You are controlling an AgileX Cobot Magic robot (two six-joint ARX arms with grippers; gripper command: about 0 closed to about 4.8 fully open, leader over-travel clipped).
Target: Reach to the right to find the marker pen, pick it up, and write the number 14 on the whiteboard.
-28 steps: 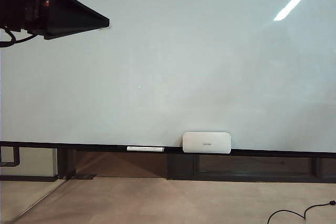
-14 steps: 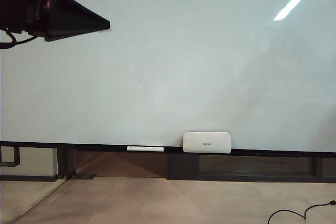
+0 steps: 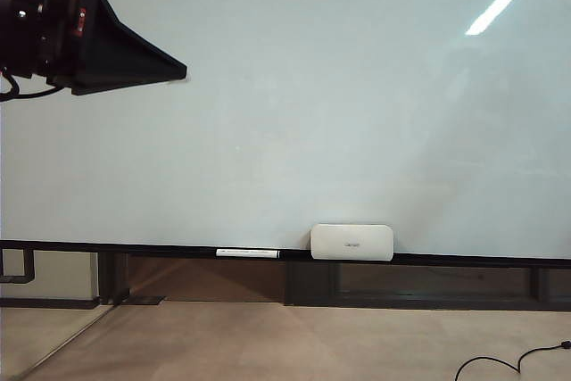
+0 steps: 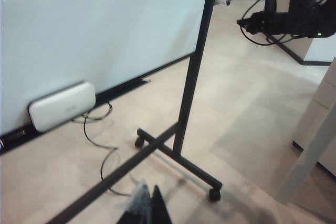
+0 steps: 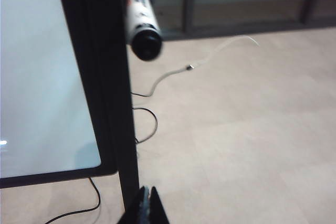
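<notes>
The left gripper point(image 3: 174, 67) hangs high at the left of the exterior view, a dark wedge whose tip sits against or just before the whiteboard point(image 3: 339, 104). In the left wrist view its jaws come together to a point point(image 4: 151, 203), closed on nothing I can see. The board is glossy and bare of writing, no number 14 on it. Along its dark lower rail point(image 3: 134, 248) lies a slim white pen-like stick point(image 3: 247, 253), and just beside it to the right stands a white rounded eraser point(image 3: 351, 243), leaning on the board. A black cable point(image 3: 508, 365) curls on the floor at the far right. The right gripper point(image 5: 147, 205) is closed, empty, pointing past the board's black upright post point(image 5: 100, 77). The marker pen point(image 5: 140, 17) is fixed beside that post, its black end toward the camera, well apart from the jaws.
</notes>
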